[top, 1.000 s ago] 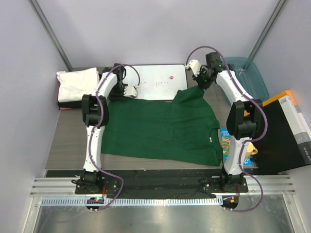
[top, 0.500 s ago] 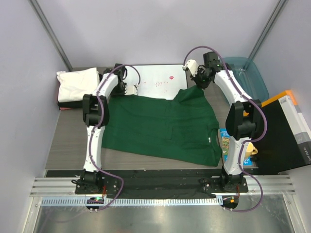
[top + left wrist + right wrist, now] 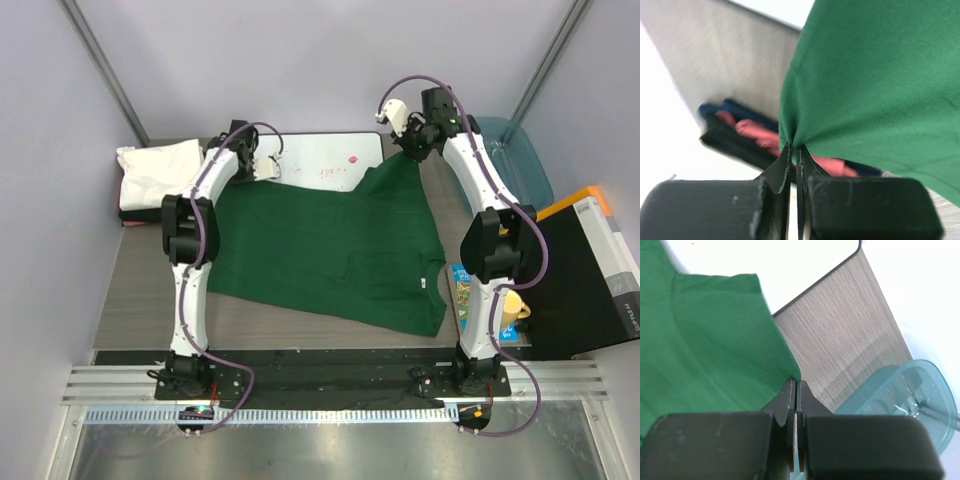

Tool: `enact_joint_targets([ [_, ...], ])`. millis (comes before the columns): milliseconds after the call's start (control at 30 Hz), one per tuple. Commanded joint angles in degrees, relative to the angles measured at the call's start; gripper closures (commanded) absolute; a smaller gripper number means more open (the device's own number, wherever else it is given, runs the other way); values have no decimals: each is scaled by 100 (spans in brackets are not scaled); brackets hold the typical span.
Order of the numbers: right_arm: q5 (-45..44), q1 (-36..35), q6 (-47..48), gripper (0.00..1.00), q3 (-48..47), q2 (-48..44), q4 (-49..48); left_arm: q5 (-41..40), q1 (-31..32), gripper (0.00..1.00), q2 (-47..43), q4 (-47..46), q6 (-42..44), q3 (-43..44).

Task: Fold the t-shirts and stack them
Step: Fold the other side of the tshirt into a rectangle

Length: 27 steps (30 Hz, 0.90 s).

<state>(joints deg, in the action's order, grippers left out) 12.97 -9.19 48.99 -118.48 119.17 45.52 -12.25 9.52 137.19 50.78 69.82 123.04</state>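
The dark green t-shirt [image 3: 330,250] lies spread across the table, its far edge lifted over the white board. My left gripper [image 3: 252,170] is shut on the shirt's far left edge, and the left wrist view shows the cloth [image 3: 870,80] pinched between the fingers [image 3: 780,167]. My right gripper [image 3: 412,152] is shut on the far right corner, and the right wrist view shows the cloth [image 3: 715,350] gripped at the fingertips [image 3: 789,390]. A folded white shirt [image 3: 158,172] lies on a dark folded one [image 3: 140,214] at the far left; that stack [image 3: 755,137] shows in the left wrist view.
A white board with a black rim [image 3: 330,160] lies at the back centre. A translucent teal tub [image 3: 515,160] stands at the far right, also seen in the right wrist view [image 3: 900,390]. A black and orange box [image 3: 590,270], a colourful packet [image 3: 466,290] and a yellow object [image 3: 512,308] lie at right.
Both grippers have moved away from the bases toward the back of the table, pulling the shirt's far edge up over the white board. The shirt's near edge has slid away from the front.
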Motion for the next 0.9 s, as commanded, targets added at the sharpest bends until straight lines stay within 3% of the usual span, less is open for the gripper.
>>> enact_joint_targets([
  [0, 267, -92, -30, 99, -36, -342, 203, -383, -29, 100, -613, -333, -250, -34],
  [167, 583, -171, 93, 99, 685, -1070, 833, -375, -55, 100, -1000, -279, -206, -561],
  [300, 917, -250, 111, 99, 729, -1527, 1626, -357, -134, 100, -1369, -473, -74, -1395],
  [567, 1155, -662, 321, 99, 913, -2179, 3180, -331, -266, 100, -1677, -701, 189, -1986],
  [867, 865, -1251, 559, 99, 2679, -3022, 3473, -225, -284, 100, -2020, -921, 401, -2223],
])
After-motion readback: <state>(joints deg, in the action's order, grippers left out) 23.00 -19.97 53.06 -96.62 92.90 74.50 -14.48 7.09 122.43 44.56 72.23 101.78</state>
